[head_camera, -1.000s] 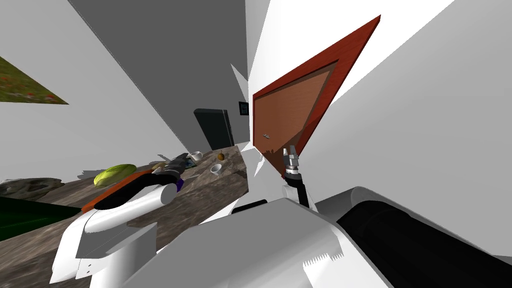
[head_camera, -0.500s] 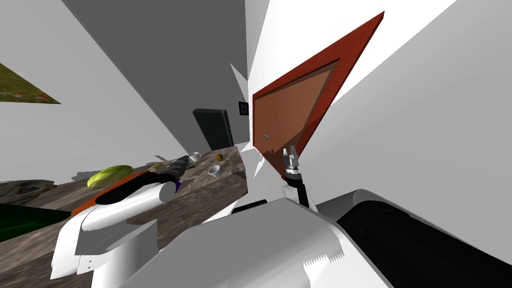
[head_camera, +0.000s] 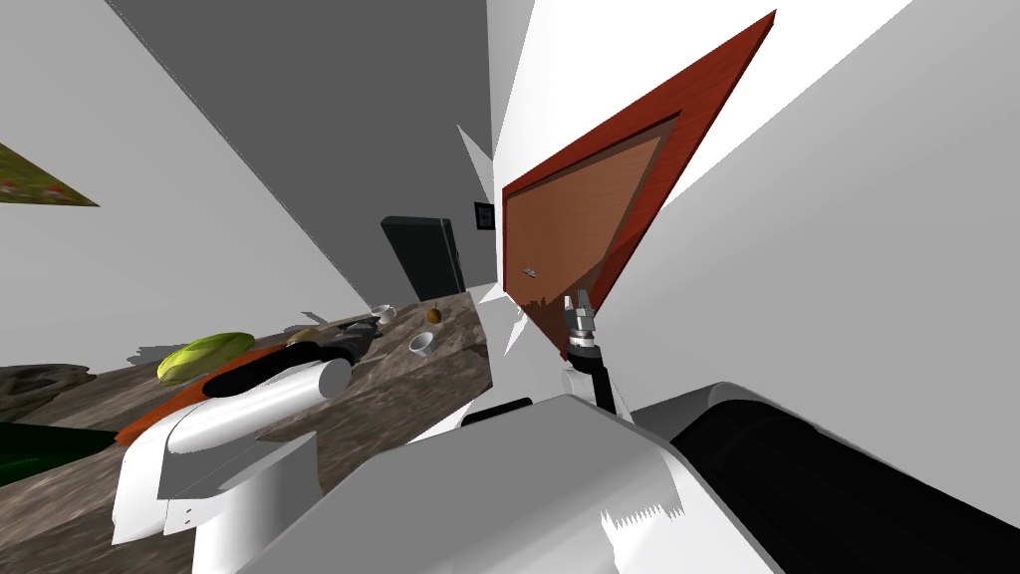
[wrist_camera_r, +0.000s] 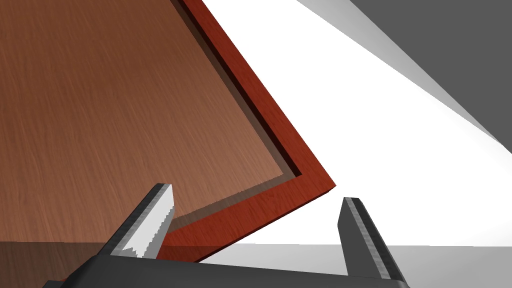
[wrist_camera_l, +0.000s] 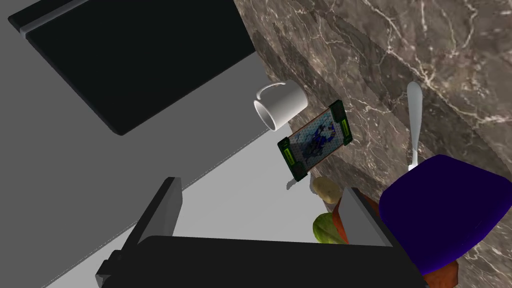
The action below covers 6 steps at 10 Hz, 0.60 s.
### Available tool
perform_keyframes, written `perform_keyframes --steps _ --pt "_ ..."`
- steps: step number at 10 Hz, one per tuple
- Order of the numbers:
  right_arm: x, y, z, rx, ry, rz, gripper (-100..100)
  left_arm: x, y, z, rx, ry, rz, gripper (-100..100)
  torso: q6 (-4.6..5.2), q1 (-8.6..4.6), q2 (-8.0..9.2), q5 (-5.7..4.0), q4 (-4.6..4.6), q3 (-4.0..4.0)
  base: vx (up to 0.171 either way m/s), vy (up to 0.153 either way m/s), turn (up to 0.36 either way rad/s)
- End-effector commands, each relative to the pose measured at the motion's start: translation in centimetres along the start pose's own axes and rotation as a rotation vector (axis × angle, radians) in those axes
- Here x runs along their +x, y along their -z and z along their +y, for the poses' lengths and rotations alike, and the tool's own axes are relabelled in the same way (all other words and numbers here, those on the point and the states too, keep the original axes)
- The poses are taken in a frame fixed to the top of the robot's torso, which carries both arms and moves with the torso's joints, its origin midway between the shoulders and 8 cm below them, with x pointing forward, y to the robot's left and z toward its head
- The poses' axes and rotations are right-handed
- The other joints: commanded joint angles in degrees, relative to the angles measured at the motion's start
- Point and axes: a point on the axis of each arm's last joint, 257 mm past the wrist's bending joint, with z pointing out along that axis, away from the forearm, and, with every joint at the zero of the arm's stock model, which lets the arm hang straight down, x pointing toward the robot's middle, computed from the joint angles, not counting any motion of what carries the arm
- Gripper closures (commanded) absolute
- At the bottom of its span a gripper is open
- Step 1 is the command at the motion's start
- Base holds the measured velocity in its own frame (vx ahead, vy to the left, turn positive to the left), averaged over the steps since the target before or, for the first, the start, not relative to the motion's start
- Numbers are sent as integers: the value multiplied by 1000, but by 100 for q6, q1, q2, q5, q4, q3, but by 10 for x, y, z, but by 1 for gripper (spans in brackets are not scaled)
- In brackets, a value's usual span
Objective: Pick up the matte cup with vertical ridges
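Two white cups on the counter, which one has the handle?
The mug beside the patterned card, at the edge of the counter. The other cup stands apart from it, farther in, and shows no handle.

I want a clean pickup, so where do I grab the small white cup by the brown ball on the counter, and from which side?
Grip the small white cup across its wall just under the rim, coming from above with the open left end effector. It stands upright, mouth up, with no handle showing and nothing touching it, so a straddling grip should fit.
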Motion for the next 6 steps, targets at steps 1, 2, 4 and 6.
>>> perform_keyframes --steps 1,2,4,6 --pt "0 0 0 0 0 0 0 4 0 7 -29 -2 14 -100 0 0 0 0 0 0 19 -12 2" --pt "0 0 0 0 0 0 0 6 -1 13 -60 -14 26 -100 0 5 3 1 0 2 25 -21 -6" --pt "0 0 0 0 0 0 0 10 -1 23 -102 -27 46 -100 0 2 1 1 0 0 35 -30 -4" --pt "0 0 0 0 0 0 0 14 0 31 -135 -27 63 -100 0 2 -2 0 -1 -2 28 -17 -1"
